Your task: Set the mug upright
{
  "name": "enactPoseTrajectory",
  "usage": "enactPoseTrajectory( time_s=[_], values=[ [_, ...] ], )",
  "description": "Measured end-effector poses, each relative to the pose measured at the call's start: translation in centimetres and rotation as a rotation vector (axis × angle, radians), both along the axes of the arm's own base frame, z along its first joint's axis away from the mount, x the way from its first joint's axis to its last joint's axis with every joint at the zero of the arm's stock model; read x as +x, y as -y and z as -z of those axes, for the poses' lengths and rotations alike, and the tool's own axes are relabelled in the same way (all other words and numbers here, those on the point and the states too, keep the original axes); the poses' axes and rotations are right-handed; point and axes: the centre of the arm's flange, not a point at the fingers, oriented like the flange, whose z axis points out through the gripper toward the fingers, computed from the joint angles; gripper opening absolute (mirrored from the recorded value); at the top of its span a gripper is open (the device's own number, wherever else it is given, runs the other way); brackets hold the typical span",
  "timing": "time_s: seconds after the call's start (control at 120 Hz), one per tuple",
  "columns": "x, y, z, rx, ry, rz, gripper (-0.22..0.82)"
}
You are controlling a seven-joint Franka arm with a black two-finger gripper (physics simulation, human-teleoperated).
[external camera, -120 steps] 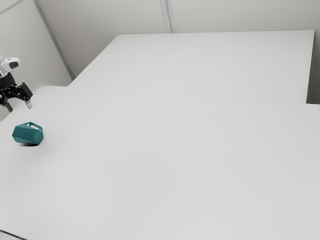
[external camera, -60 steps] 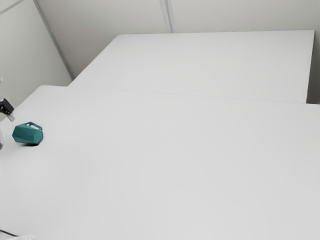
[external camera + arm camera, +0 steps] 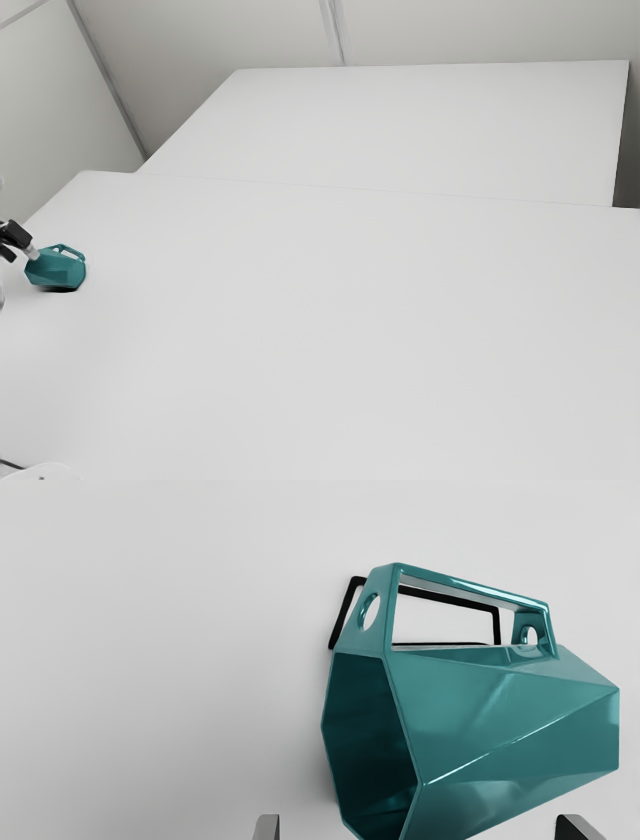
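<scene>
At the exterior view's left edge, the gripper (image 3: 22,257) is beside the teal faceted mug (image 3: 60,270), one fingertip overlapping the mug's upper-left part in that view. The mug lies on its side on the white table (image 3: 330,330), its handle toward the far side. In the wrist view the mug (image 3: 470,715) shows its dark open mouth and its handle. The gripper (image 3: 417,827) is open there, its two fingertips wide apart with part of the mug's body between them; whether either one touches it, I cannot tell.
A second white surface (image 3: 400,130) adjoins the table's far side, with pale walls behind it. A white rounded part (image 3: 42,472) and a dark cable are at the exterior view's lower left corner.
My gripper first moved toward the exterior view's left, then came down and back toward the mug. The white rounded part at the lower left corner came into view. The mug has stayed where it was.
</scene>
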Motion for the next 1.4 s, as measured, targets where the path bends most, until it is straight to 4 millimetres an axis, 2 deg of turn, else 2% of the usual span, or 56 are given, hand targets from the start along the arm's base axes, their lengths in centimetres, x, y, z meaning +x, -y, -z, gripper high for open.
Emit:
enactPoseTrajectory(
  time_s=[0.467,0.758,1.033,1.258,1.4],
  values=[
    [-1.1,-1.3,3.0,-0.101,0.094,0.012,0.6],
    [-0.5,-1.0,3.0,-0.168,0.182,0.011,0.6],
    [-0.1,-0.7,4.3,-0.231,0.226,0.005,0.6],
    [-0.4,-0.8,5.2,-0.265,0.249,-0.005,0.6],
    [-1.4,-1.6,5.8,-0.288,0.266,-0.028,0.6]
  ],
)
